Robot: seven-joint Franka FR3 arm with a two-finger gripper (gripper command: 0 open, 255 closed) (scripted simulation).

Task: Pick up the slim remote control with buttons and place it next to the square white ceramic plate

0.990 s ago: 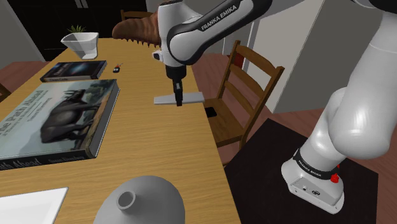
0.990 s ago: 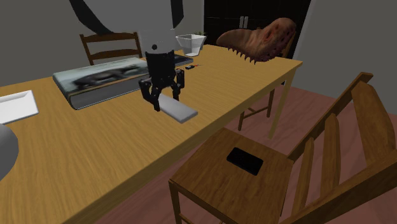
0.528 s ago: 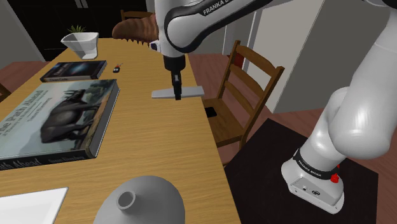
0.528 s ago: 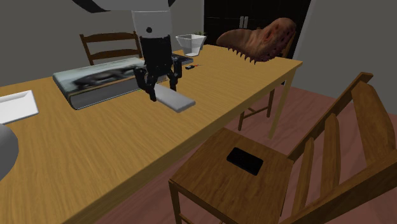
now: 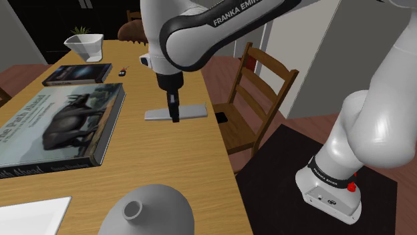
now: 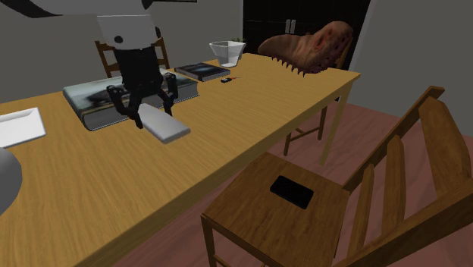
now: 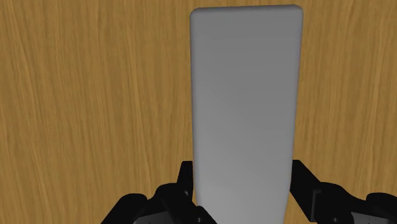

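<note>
The pick-up half of the job looks done: the black two-finger tool [image 5: 174, 115] is clenched around the middle of the slim, plain grey rectangular remote control [image 5: 194, 110], which is drawn without visible buttons. In the wrist view the two black fingers [image 7: 304, 191] press against the long edges of the remote, and its flat body reaches out ahead of the tool over the wood grain. In the second exterior view the remote [image 6: 170, 129] hangs from the tool [image 6: 151, 114] at a slant and appears to be lifted clear of the light wooden surface [image 5: 154, 157] rather than lying on it. It sits over the right side of the surface, just beside the large picture-covered hardback book [image 5: 60, 123]. The placing half is not yet done. The square white plate [image 5: 27, 217] lies at the near corner of the surface, in the shoulder view's lower left, well apart from the remote, with a grey rounded vessel with a narrow neck [image 5: 150, 213] just beside it. What remains, by my reading, is to carry the remote across to a bare patch of surface next to the plate, keeping clear of the book and the vessel, lower it flat and let go.
</note>
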